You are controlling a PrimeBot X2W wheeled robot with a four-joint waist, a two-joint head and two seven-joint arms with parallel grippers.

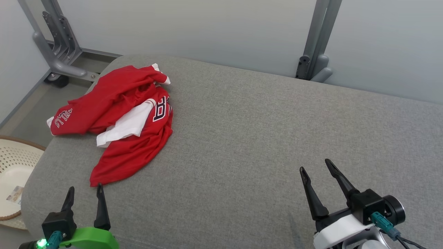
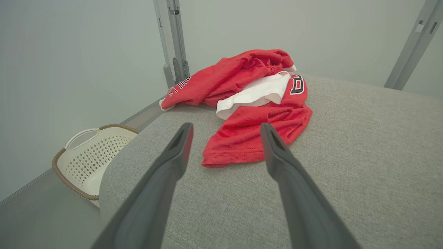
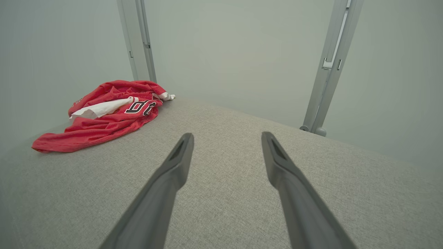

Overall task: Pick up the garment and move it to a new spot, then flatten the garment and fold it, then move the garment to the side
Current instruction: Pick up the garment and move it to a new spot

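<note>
Left of the red shirt point(image 1: 128, 114), we see a white basket point(image 1: 10, 162) down beside the grey cushion point(image 1: 249, 131). Our left gripper point(image 1: 85, 186) hovers just near of the shirt's hem, fingers wide and empty. The crumpled shirt lies on the cushion's far left corner. Well right of the shirt, our right gripper point(image 1: 314, 165) also has its fingers wide and empty.

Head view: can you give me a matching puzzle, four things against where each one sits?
1 jersey
2 basket
3 left end effector
4 right end effector

a on the floor, left
b lower right, over bare cushion
c crumpled, cushion's far left
d lower left, by the jersey's hem

Pairs: 1c, 2a, 3d, 4b
</note>
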